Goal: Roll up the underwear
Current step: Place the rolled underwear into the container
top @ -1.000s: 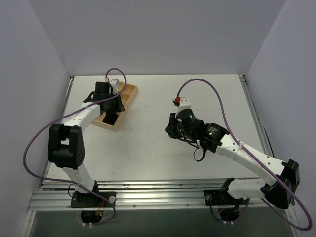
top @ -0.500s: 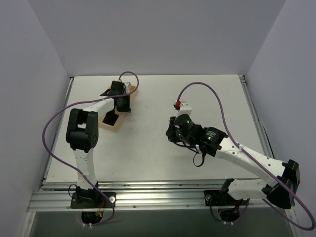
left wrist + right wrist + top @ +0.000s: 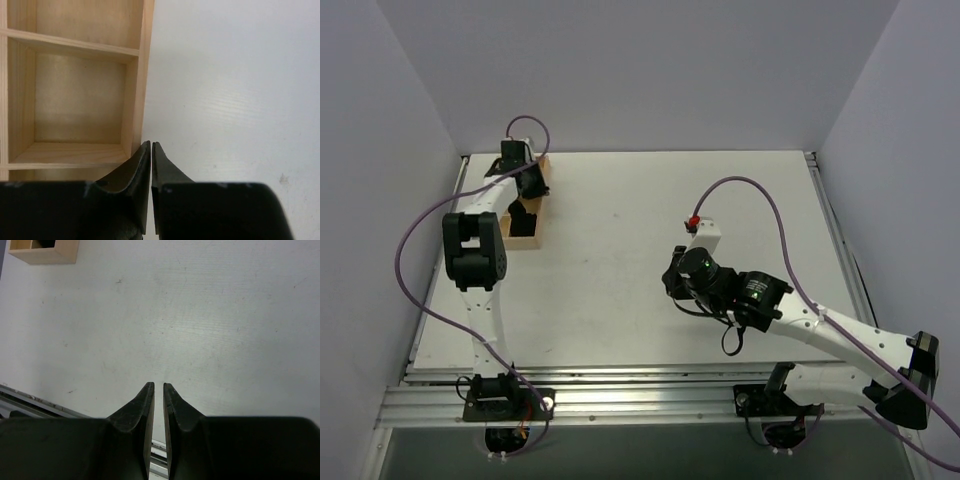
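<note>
Bordering white table (image 3: 620,250): pale walls (image 3: 620,70) (lavender-tinted)

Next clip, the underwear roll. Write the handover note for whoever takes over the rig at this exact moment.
Left gripper: shut, empty, fingertips right beside the outer wall of the wooden tray, at the far left of the table.
Right gripper: shut, empty, hovering over bare table, right of centre.
Underwear: the dark shape in the tray's near compartment, seen from above, is probably it. The two compartments in the left wrist view are empty.
Done: garment apparently in the tray; whether it is rolled cannot be told.
Left: check the roll, then pull both arms back.
</note>
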`<state>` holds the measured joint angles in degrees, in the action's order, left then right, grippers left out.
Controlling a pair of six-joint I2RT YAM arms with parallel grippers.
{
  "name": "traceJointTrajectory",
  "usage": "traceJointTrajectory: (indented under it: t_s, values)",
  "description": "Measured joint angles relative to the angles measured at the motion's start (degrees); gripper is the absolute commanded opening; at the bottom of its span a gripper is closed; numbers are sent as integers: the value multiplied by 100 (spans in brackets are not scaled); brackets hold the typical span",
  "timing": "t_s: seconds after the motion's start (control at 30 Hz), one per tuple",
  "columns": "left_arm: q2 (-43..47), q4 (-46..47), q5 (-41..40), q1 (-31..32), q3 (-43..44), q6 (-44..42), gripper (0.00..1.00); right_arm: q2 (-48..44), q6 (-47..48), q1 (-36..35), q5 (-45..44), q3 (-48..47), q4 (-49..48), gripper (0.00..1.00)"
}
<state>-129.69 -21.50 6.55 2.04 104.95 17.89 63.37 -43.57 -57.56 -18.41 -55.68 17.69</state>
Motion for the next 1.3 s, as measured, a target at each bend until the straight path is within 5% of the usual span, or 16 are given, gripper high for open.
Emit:
traceJointTrajectory:
  t_s: [0.27,0.4,0.57,0.63,0.73,0.8,0.83,1.03,1.3]
  values:
    - [-149,-61,573,-568,374,111,13,55,-140,-142,-129,-9,22,10]
    - [332,-181,949,-413,-146,92,16,186,-90,-153,-131,-151,55,16]
    - [1832,-529,1281,13,-1314,-74,18,378,122,-136,-170,-564,81,31]
    - [2669,-634,1460,164,-1799,-109,20,483,254,-120,-173,-793,85,49]
    - [3982,-708,1751,229,-2415,-114,27,638,446,-44,-179,-1182,116,68]
    - [4924,-710,1937,286,-2852,-81,41,730,544,92,-181,-1445,131,81]
    - [5307,-713,1978,348,-3036,-31,95,776,586,245,-136,-1585,136,100]
    - [6793,-916,2157,1207,-4044,525,94,1025,776,1224,42,-2216,251,100]
    - [7495,-949,2124,1379,-4363,1047,94,1209,907,1296,-17,-2824,520,100]
